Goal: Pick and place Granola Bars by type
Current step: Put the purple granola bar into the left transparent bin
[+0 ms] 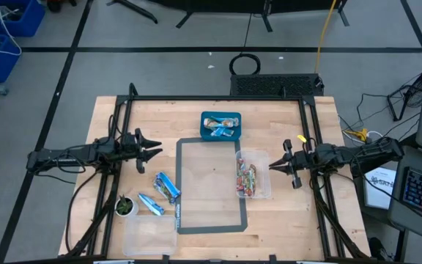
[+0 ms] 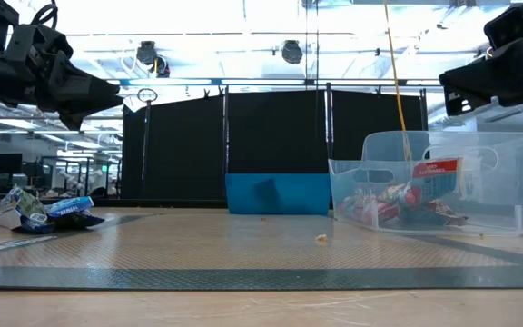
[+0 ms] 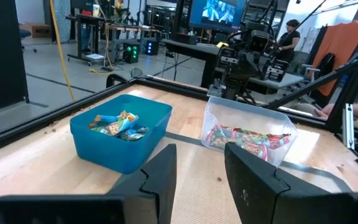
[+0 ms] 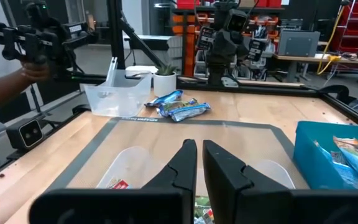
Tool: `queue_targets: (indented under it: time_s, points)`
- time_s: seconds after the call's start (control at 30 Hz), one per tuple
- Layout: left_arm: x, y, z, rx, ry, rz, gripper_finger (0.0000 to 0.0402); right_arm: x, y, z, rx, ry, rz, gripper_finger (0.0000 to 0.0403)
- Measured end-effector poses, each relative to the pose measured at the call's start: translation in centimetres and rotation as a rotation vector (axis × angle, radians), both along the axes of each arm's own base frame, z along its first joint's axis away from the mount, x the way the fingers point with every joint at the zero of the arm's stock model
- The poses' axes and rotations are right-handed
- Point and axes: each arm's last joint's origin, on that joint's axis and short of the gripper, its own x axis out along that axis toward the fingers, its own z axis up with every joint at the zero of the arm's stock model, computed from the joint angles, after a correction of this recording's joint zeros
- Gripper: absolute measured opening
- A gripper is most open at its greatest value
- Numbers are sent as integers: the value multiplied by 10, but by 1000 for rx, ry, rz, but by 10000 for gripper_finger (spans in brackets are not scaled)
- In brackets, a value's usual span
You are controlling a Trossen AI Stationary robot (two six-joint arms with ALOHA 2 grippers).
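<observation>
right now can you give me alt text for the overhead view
Wooden table seen from above, with both arms hovering at its sides, left tool open and empty, right tool nearly shut. A blue bin and a clear bin hold granola bars; three blue-wrapped bars lie loose.

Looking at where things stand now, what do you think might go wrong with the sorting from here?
1. The remaining blue bars lie bunched and touching by the mat edge, so the left gripper may grab two or nudge one away.
2. The small plant pot stands close to them and might get knocked.
3. The right gripper hangs beside the clear bin of red bars; a low move might clip its wall.
</observation>
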Motion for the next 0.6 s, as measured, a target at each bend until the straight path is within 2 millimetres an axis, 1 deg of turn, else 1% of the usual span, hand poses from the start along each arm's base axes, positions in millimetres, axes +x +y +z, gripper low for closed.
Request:
queue_targets:
  time_s: [0.33, 0.6]
  points:
    - [0, 0, -2, 3, 21, -5, 138, 0, 0, 0, 0, 0, 1, 17]
    - [0, -3, -2, 41, 31, -100, 138, 0, 0, 0, 0, 0, 1, 20]
